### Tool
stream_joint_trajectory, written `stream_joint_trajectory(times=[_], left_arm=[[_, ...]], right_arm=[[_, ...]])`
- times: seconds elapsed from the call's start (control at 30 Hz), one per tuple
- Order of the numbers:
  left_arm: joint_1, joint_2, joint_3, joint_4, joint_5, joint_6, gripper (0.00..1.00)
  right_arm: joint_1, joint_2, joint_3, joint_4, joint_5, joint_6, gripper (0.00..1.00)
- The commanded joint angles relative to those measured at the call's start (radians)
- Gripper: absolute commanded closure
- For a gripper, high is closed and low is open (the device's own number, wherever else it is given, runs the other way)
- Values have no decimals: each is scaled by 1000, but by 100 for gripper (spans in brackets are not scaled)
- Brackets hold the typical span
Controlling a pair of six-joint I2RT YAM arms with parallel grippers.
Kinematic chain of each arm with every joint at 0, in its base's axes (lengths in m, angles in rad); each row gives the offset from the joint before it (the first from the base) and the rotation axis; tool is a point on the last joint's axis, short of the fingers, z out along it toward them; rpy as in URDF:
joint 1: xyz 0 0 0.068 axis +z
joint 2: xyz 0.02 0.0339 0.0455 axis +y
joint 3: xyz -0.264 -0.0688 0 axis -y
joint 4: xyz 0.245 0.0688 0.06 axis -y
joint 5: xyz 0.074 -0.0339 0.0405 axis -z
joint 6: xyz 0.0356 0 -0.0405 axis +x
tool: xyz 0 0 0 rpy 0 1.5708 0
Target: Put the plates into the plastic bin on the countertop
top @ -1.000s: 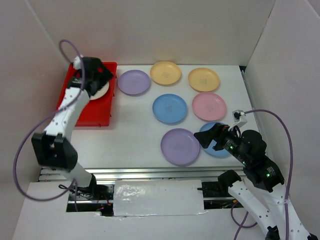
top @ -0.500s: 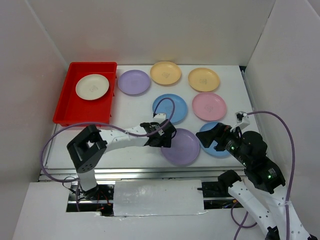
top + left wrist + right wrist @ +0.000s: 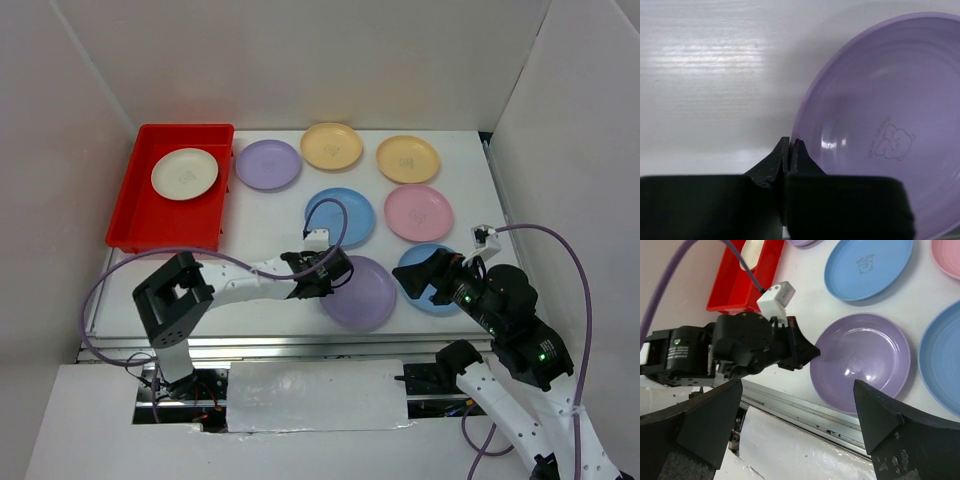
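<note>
The near purple plate (image 3: 362, 292) lies at the front of the tabletop (image 3: 260, 215). The left hand (image 3: 335, 272) is clenched on its left rim, the two black fingertips (image 3: 790, 147) pressed together over the thin edge. In the left wrist view that edge casts a shadow on the white surface beside it.

Just to the plate's right is the near blue plate (image 3: 428, 300). The right hand (image 3: 415, 275) hovers over it with its fingers spread wide, holding nothing.

Behind these lie another blue plate (image 3: 340, 217) and a pink plate (image 3: 419, 212). Farther back sit a second purple plate (image 3: 268, 164) and two yellow plates (image 3: 332, 146) (image 3: 408, 159).

The red plastic bin (image 3: 165, 235) stands at the far left corner, well apart from the held plate, with one cream plate (image 3: 184, 173) lying flat inside.
</note>
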Motion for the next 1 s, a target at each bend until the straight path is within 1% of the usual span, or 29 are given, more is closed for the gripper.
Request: stream_joint_trajectory(times=[0.0,0.03,0.1,0.13,0.2,0.23,0.27,0.33,0.37,0.4,0.43,0.47,0.5,0.53,0.57,0.6,0.63,0.67,0.7,0.77,0.8,0.83,0.87,0.9,0.97], left_arm=[[-23,-81,-74,-96,-100,-46,99],[-28,-145,-91,-143,-113,-66,100],[-33,-222,-99,-199,-154,-80,100],[-33,-321,-99,-239,-169,-72,100],[13,-420,-82,-266,-188,-51,100],[54,-513,-78,-270,-173,-9,100],[178,-555,-78,-251,-148,11,100],[350,-656,-87,-227,-37,50,100],[530,-677,-90,-204,13,60,100],[618,-698,-87,-184,74,55,100],[694,-698,-84,-172,96,54,100],[839,-688,-76,-159,117,51,100],[904,-648,-49,-146,134,31,100],[1003,-617,-29,-144,130,19,100],[1054,-579,-7,-142,120,5,100],[1090,-536,45,-139,122,-16,100],[1119,-451,74,-127,123,-26,100],[1159,-409,100,-110,119,-32,100],[1173,-316,163,-77,110,-41,100],[1205,-216,256,-99,87,-49,100],[1216,-118,355,-110,88,-32,100],[1236,-67,408,-125,99,-17,100],[1246,-22,515,-159,110,-6,100],[1257,68,557,-215,117,-1,100],[1274,131,655,-257,143,-3,100]], right_arm=[[2,-9,46,0,-15,2,0],[2,-11,47,2,-17,2,0],[2,-6,46,5,-23,5,0],[2,-2,49,8,-24,2,0],[2,7,52,17,-24,2,0],[2,17,53,20,-26,1,0],[1,21,52,34,-29,2,0],[1,34,44,51,-49,5,0],[1,38,40,68,-55,5,0],[4,50,32,75,-60,5,0],[2,55,29,80,-67,5,0],[2,61,24,91,-72,5,0],[4,67,17,97,-78,2,0],[2,67,13,102,-90,2,0],[4,70,12,109,-92,-1,0],[4,73,10,112,-95,-1,0],[2,77,7,115,-100,-4,0],[5,77,6,123,-104,-4,0],[7,81,-5,132,-110,-5,0],[5,89,-10,146,-130,-7,0],[8,103,-7,145,-145,-13,0],[8,106,-6,143,-150,-16,0],[14,109,-10,142,-152,-18,0],[14,112,-8,140,-149,-25,0],[14,115,-7,134,-146,-31,0]])
